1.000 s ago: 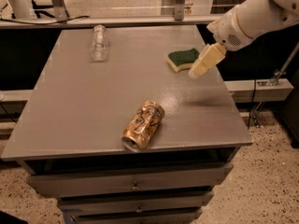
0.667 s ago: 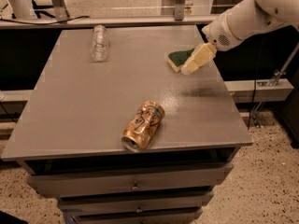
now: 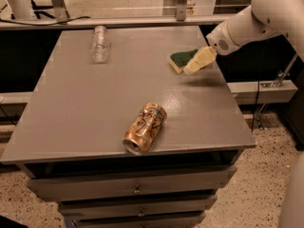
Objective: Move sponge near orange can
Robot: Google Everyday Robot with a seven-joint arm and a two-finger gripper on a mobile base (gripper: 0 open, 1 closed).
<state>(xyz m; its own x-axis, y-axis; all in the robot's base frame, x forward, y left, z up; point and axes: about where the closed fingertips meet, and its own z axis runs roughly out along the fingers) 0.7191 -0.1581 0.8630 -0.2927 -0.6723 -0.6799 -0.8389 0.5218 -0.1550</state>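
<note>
The sponge (image 3: 181, 60), dark green on top over pale yellow foam, lies flat near the right edge of the grey table (image 3: 85, 108), toward the back. The orange can (image 3: 144, 128), dented and copper-coloured, lies on its side near the table's front edge, open silver rim toward the front. My gripper (image 3: 195, 63), with cream-coloured fingers, comes in from the right on a white arm and sits right over the sponge's right end, tips pointing down-left.
A clear plastic bottle (image 3: 99, 42) lies on its side at the back left of the table. Drawers sit under the tabletop. A rail runs behind the table, and a dark cabinet stands at the far right.
My gripper has moved left and toward the back, from just right of the sponge to its right end. The sponge, can and bottle have not moved.
</note>
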